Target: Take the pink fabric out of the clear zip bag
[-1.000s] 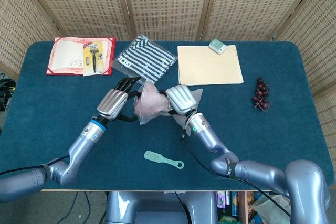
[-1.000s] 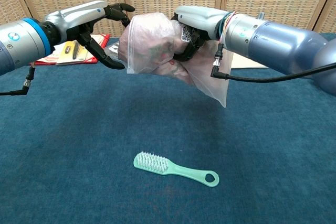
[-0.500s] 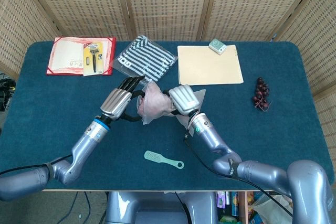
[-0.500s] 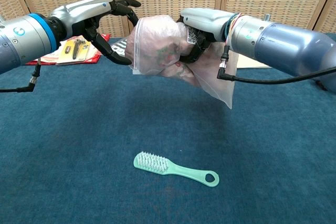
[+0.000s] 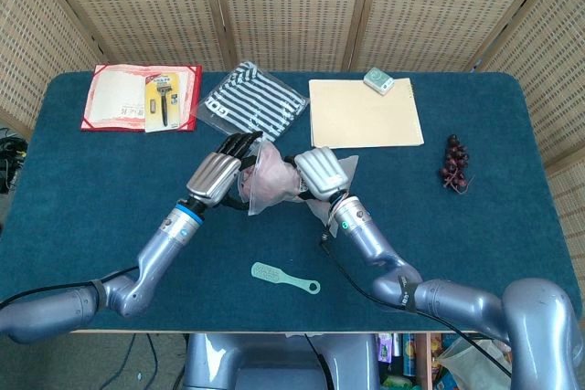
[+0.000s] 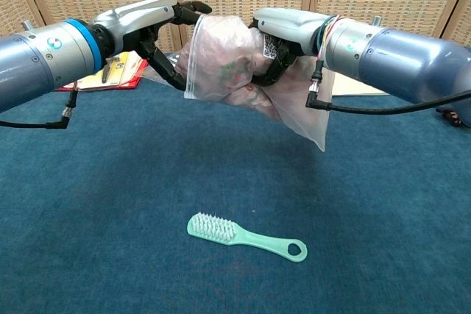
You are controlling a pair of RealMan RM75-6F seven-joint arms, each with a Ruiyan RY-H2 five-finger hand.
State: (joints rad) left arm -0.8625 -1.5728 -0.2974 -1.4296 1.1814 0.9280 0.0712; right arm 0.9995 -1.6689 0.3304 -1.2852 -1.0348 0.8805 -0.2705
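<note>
Two robot hands meet near the middle of the frame, up above the blue table (image 5: 82,189). At the upper left we see a red folder (image 5: 114,98) with a razor pack (image 5: 161,101) on it, and next to that a striped cloth in a bag (image 5: 253,103).

Our left hand (image 6: 158,23) comes in from the left. Its dark fingers (image 6: 193,9) are spread and touch the left edge of the clear zip bag (image 6: 228,56). We cannot tell if they are pinching it. The bag hangs in the air between the two hands, and the pink fabric (image 5: 271,177) is bunched up inside it.

Our right hand (image 6: 283,26) is wrapped around the bag's right side and holds it tight. A loose part of the bag droops down under it.

Low in the middle, a green brush (image 6: 244,237) lies on the table. At the upper right sit a tan folder (image 5: 364,114) with a small box (image 5: 378,81) on it, and some dark grapes (image 5: 454,163).
</note>
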